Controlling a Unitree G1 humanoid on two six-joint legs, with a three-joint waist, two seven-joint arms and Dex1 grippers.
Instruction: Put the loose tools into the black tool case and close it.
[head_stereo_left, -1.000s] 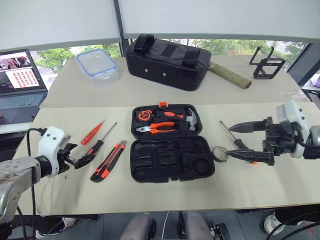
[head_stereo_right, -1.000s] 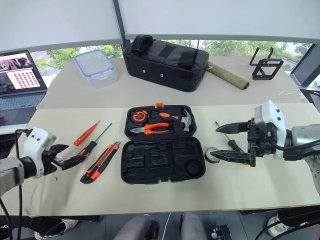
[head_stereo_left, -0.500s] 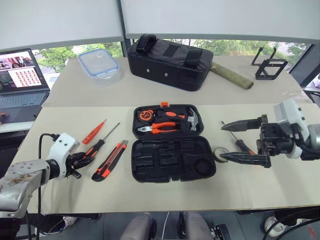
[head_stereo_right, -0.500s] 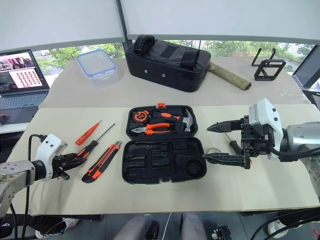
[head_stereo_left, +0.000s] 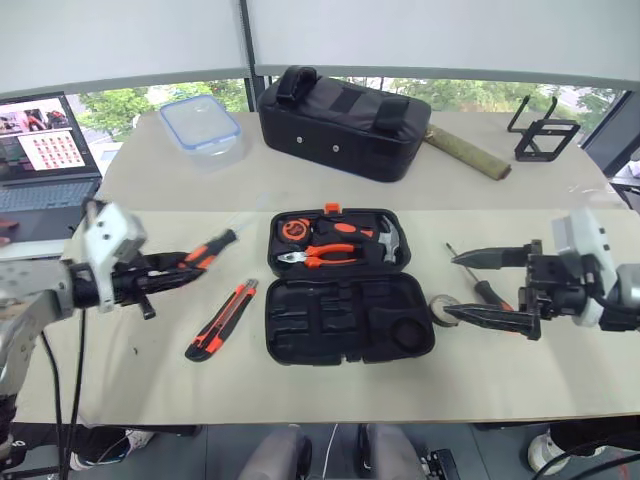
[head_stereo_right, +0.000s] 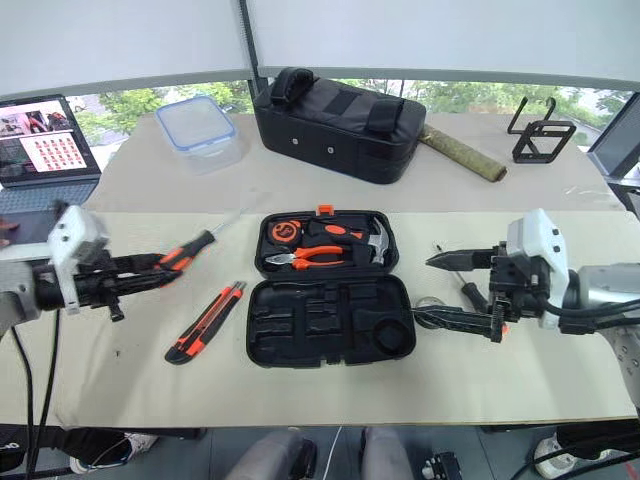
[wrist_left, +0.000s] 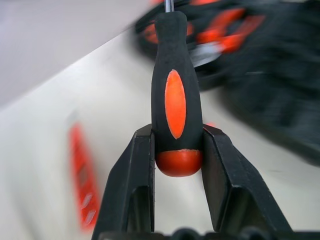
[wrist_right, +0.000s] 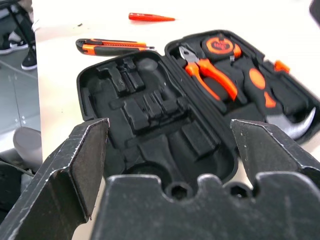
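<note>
Black-and-orange screwdriver (wrist_left: 176, 95) now off the surface (head_stereo_left: 330, 385), clamped at its butt in the left gripper (head_stereo_left: 172, 266) jaws, lifted left of the open black tool case (head_stereo_left: 345, 318). Right gripper (head_stereo_left: 488, 287) unchanged, jaws spread wide, empty, beside tape roll (head_stereo_left: 441, 308).

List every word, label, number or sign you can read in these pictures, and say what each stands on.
No text can be read.
Laptop screen: a grid of small pictures and marks, too small to read.
Tape measure in the black tool case: round label, too blurred to read.
Utility knife: no readable marking.
Screwdriver in the left gripper: no lettering visible.
</note>
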